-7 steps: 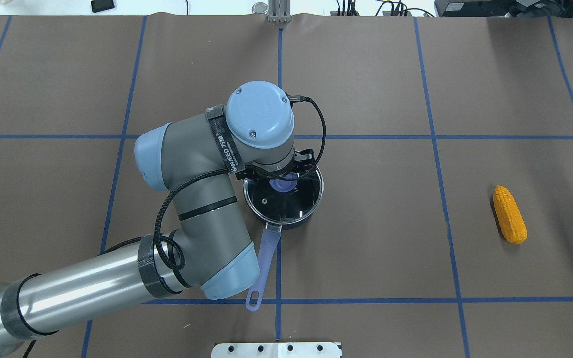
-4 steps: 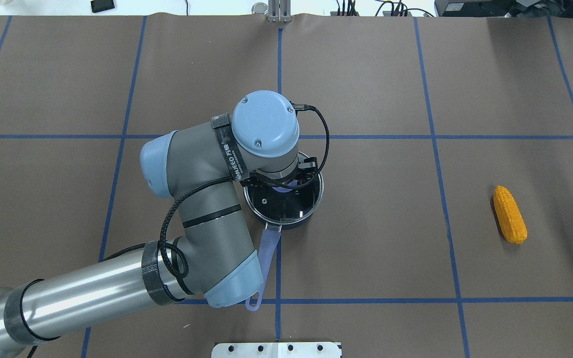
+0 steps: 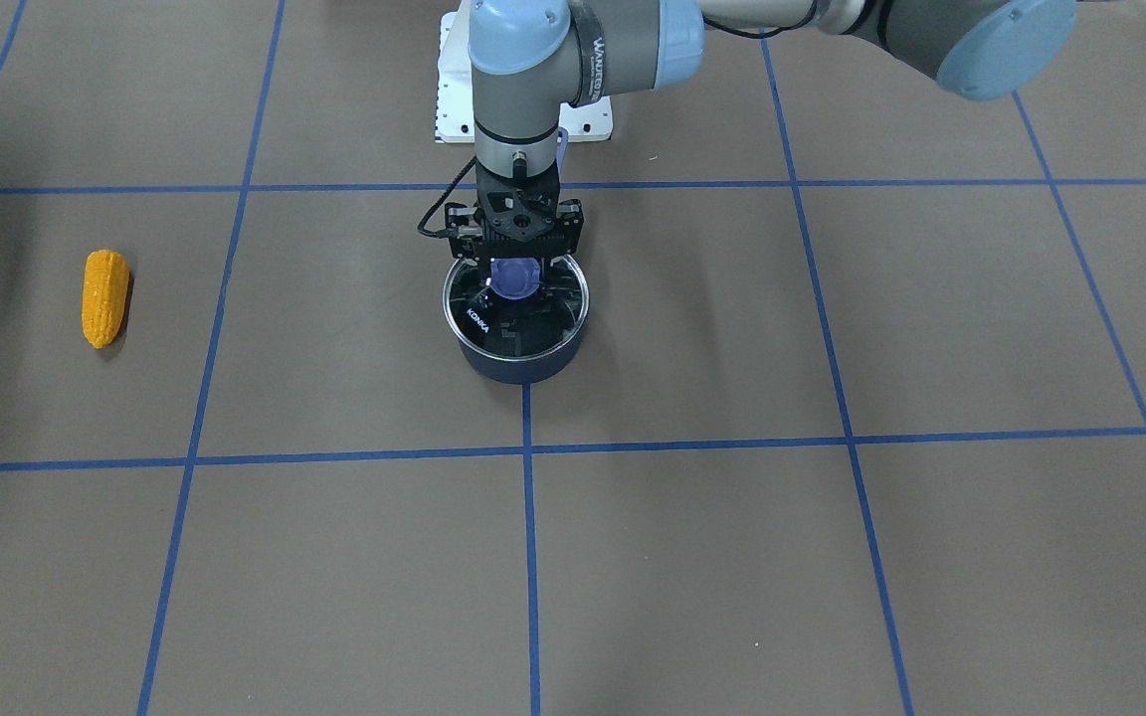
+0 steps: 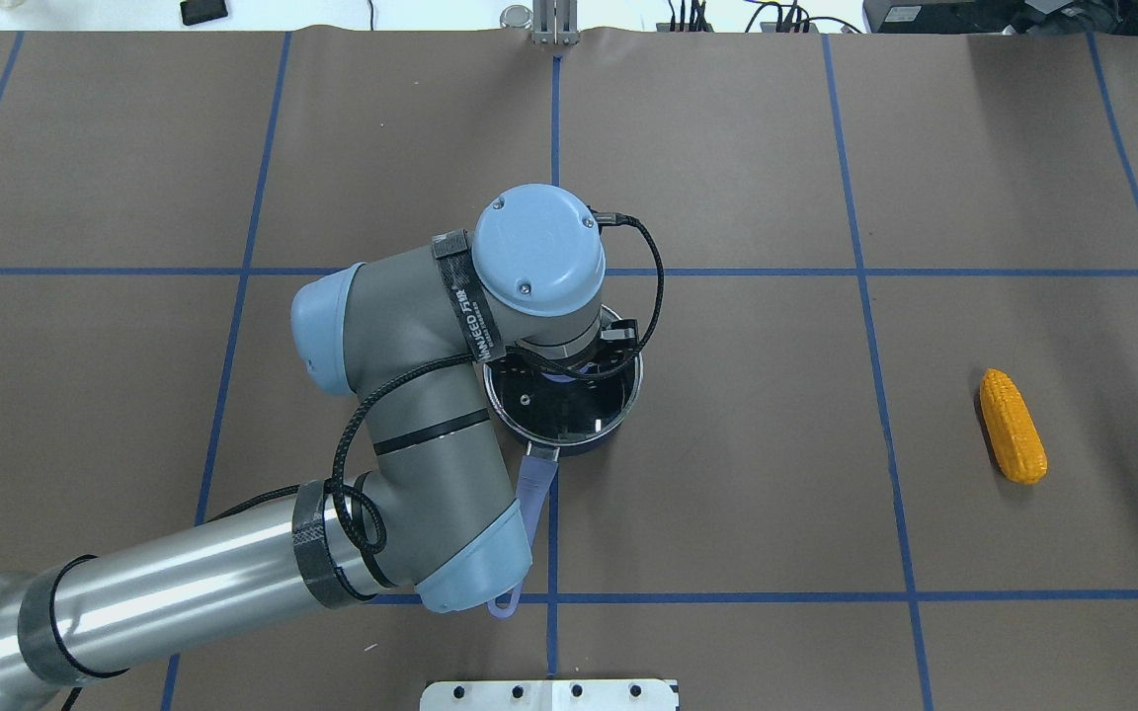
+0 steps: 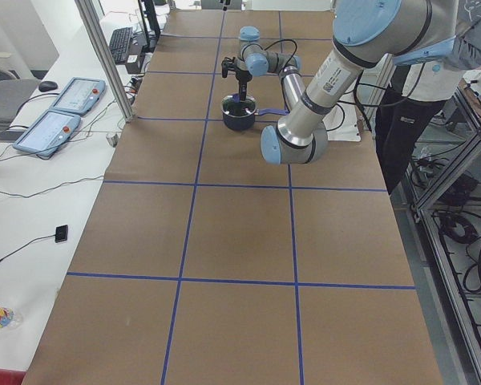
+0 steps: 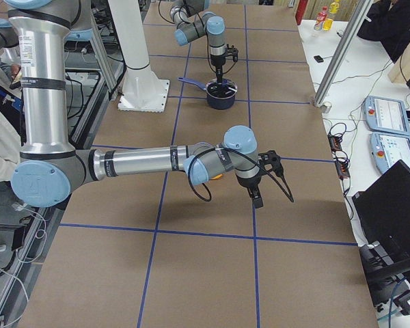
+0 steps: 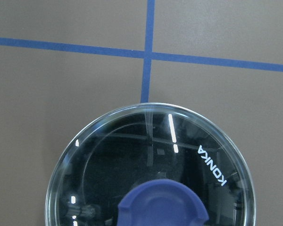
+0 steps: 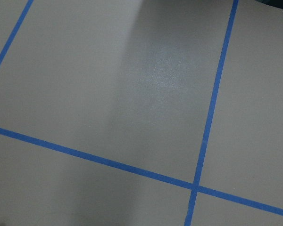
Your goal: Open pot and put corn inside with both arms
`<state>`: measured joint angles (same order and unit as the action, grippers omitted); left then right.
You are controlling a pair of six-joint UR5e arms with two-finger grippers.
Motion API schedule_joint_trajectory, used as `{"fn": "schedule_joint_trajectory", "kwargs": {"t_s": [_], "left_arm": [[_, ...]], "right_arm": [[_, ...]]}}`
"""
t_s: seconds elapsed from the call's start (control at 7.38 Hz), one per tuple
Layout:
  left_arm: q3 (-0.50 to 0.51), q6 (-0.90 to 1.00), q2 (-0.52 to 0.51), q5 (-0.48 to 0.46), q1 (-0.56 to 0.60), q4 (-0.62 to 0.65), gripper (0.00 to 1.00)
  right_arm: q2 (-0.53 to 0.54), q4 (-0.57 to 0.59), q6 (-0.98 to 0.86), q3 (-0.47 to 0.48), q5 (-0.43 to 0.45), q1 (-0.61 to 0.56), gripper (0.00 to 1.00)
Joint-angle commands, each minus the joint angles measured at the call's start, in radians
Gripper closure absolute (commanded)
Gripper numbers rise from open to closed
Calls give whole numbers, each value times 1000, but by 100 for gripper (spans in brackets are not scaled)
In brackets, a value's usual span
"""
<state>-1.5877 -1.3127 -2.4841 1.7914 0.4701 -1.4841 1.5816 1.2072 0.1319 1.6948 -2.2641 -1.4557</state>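
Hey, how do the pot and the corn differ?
The pot is round, dark navy, upright; the corn is long, orange-yellow, lying flat. The pot is covered by a glass lid with the left gripper at it; no gripper touches the corn. Both rest on the table.

left arm (image 4: pixel 401 395) swung further over the pot (image 3: pixel 518 363), left pincer (image 3: pixel 514 270) closer onto lid knob (image 7: pixel 162 205), handle (image 4: pixel 535 486) more hidden

Left pincer (image 3: pixel 514 272) vertical, right pincer (image 6: pixel 257 199) downward.

Brown table cover (image 4: pixel 727 148) w/ blue tape grid (image 4: pixel 925 272), white side bench (image 5: pixel 32 200), teach pendants (image 5: pixel 50 131)
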Motion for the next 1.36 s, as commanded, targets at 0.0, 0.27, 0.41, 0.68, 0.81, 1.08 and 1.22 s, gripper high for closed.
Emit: {"fn": "schedule_joint_trajectory", "kwargs": {"t_s": [0.0,0.27,0.41,0.68,0.81,1.08,1.22], "left_arm": [[2,7,-1,0,1,-1,26],[8,7,-3,2,-1,-5,35],[5,7,-4,3,-1,-5,53],[-9,9,-3,3,1,-4,81],[-40,16,1,5,2,2,81],[-92,18,5,3,10,34,81],[-159,50,13,5,25,103,82]], "right_arm": [[1,0,0,0,5,2,0],[0,0,0,-1,5,3,0],[0,0,0,0,6,5,0],[0,0,2,-1,6,6,0],[-2,0,2,-1,6,6,0],[-2,0,2,-1,6,8,0],[-3,0,2,-1,6,8,0]]}}
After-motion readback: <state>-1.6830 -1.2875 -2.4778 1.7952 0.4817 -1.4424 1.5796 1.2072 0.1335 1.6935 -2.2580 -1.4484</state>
